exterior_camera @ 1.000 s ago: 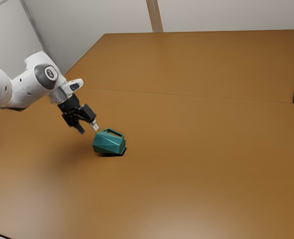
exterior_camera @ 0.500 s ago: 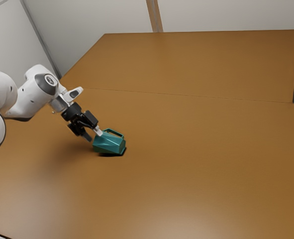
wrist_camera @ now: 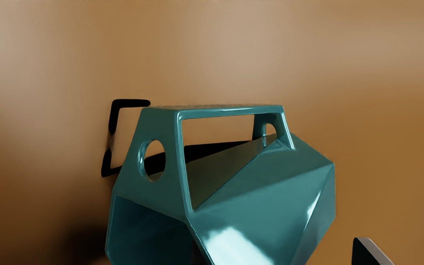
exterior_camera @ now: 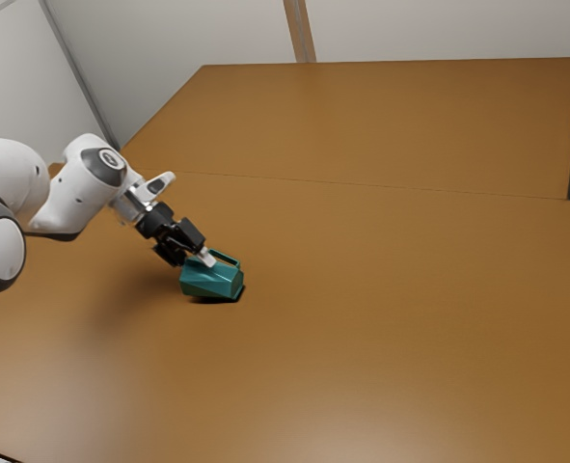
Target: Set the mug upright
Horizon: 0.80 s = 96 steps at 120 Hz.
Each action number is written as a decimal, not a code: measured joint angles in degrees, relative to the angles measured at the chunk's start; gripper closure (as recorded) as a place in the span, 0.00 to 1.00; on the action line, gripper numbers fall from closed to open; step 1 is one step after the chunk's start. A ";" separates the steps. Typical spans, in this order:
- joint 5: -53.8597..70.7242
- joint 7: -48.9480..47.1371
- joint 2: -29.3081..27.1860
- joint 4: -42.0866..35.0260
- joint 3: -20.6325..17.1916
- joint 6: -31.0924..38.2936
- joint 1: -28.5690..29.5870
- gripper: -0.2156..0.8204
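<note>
The teal faceted mug [exterior_camera: 211, 280] lies on its side on the table, handle uppermost, near the arm. In the wrist view the mug [wrist_camera: 252, 191] shows its handle loop and dark open mouth. My gripper [exterior_camera: 194, 259] is over the mug's end nearest the arm, its pale fingertip overlapping the body beside the handle. In the wrist view the gripper [wrist_camera: 283, 255] is open: one fingertip [wrist_camera: 370, 254] stands outside the mug, and a dark bit of the other shows at the mouth's edge. Whether either touches the mug cannot be told.
The brown table [exterior_camera: 381, 318] extends around the mug. A large brown panel [exterior_camera: 391, 125] is at the exterior view's top, with a pale wall [exterior_camera: 439, 29] behind it. The mug's dark shadow lies beside it.
My gripper has moved toward the exterior view's right and slightly down, from short of the mug to over its near end. The mug has not visibly moved.
</note>
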 joint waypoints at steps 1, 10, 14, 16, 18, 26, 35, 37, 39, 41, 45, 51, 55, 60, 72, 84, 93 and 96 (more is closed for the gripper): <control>-0.06 0.06 0.04 0.02 -0.04 -0.01 0.00 0.44; -0.52 0.58 0.39 0.08 -0.35 -0.13 0.29 0.50; -0.69 0.79 0.47 0.11 -0.50 -0.19 0.38 0.53; -0.76 0.89 0.49 0.11 -0.55 -0.22 0.41 0.55; -0.83 0.99 0.51 0.12 -0.58 -0.25 0.43 0.57; -1.02 1.40 0.54 0.16 -0.66 -0.35 0.52 0.66; -1.21 1.83 0.55 0.40 -0.63 -0.41 0.55 0.73; -1.24 1.92 0.55 0.42 -0.62 -0.43 0.56 0.75; -1.27 2.00 0.55 0.44 -0.62 -0.45 0.56 0.77; -1.29 2.09 0.55 0.46 -0.63 -0.46 0.57 0.79; -1.32 2.24 0.55 0.48 -0.64 -0.46 0.56 0.81; -1.38 2.45 0.50 0.49 -0.66 -0.45 0.51 0.84; -1.48 2.58 0.47 0.49 -0.66 -0.44 0.48 0.87; -1.62 2.74 0.45 0.50 -0.66 -0.44 0.43 0.88; -2.04 3.12 0.30 0.50 -0.66 -0.55 0.27 0.89; -2.98 3.47 -0.07 0.56 -0.66 -0.80 -0.08 0.90; -3.24 3.66 -0.20 0.59 -0.78 -0.84 -0.27 0.91; -3.24 3.70 -0.24 0.61 -0.81 -0.82 -0.30 0.91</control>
